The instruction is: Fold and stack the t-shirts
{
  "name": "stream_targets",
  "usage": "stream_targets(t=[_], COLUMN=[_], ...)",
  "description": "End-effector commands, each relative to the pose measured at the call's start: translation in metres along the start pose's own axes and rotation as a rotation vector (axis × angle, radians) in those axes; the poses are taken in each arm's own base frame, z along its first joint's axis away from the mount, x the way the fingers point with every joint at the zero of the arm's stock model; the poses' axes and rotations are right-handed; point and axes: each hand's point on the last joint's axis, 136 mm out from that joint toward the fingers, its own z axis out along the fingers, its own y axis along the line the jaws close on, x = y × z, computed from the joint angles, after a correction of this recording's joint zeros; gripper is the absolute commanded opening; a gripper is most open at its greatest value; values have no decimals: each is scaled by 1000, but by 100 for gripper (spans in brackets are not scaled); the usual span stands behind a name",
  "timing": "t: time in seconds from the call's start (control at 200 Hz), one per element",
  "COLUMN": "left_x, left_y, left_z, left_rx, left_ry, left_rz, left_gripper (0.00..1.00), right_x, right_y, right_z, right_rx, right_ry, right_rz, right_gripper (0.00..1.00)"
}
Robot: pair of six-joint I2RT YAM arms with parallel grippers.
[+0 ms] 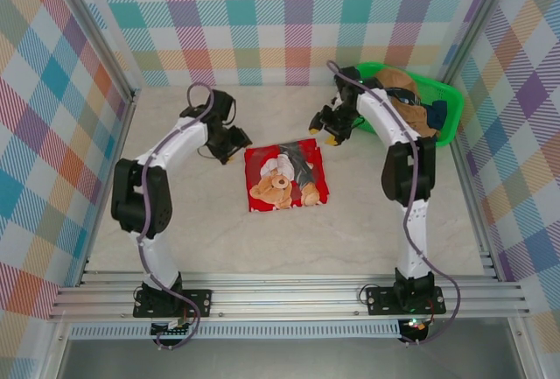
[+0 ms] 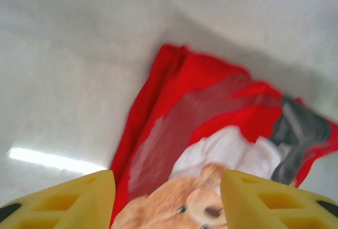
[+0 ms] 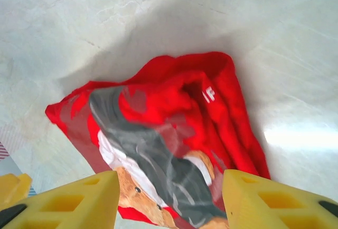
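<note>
Although both grippers stand close to the red t-shirt [image 1: 287, 175], neither one grips it. The shirt lies folded into a rough square at the middle of the table [image 1: 192, 230], with its teddy-bear print [image 1: 273, 188] facing up. In the top view, the left gripper [image 1: 229, 143] is just beside the shirt's far left corner and the right gripper [image 1: 331, 125] is just beyond its far right corner. In the left wrist view, the yellow fingers [image 2: 79, 197] of the left gripper [image 2: 166, 179] are spread apart, and the red cloth [image 2: 211, 128] shows in the gap between them, not clamped; this picture is somewhat blurred. In the right wrist view, the right gripper [image 3: 166, 179] likewise has its fingers [image 3: 84, 200] parted, with the shirt [image 3: 174, 112] lying rumpled on the table beyond them, free of both fingers. A green basket [image 1: 442, 108] sits at the far right corner of the table, partly behind the right arm, and holds a tan-brown shirt [image 1: 398, 77] and dark blue cloth [image 1: 436, 116].
</note>
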Motion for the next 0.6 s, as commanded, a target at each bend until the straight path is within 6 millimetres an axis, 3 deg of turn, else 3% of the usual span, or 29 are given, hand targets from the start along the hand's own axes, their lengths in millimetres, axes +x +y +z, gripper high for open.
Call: stream_targets(t=[0.0, 0.11, 0.265, 0.445, 0.595], left_x=[33, 56, 61, 66, 62], left_y=[18, 23, 8, 21, 32], left_z=[9, 26, 45, 73, 81], left_rx=[0, 22, 54, -58, -162], left_ry=[81, 144, 153, 197, 194], left_rz=[-5, 2, 42, 77, 111], left_gripper=[49, 48, 47, 35, 30], right_x=[21, 49, 77, 87, 90], right_y=[-3, -5, -16, -20, -18], right_z=[-33, -38, -31, -37, -47], right_rx=[-16, -85, -116, -112, -116], right_ry=[-83, -156, -154, -142, -156], right_rz=[-61, -127, -140, -135, -126], right_gripper=[53, 53, 50, 48, 48])
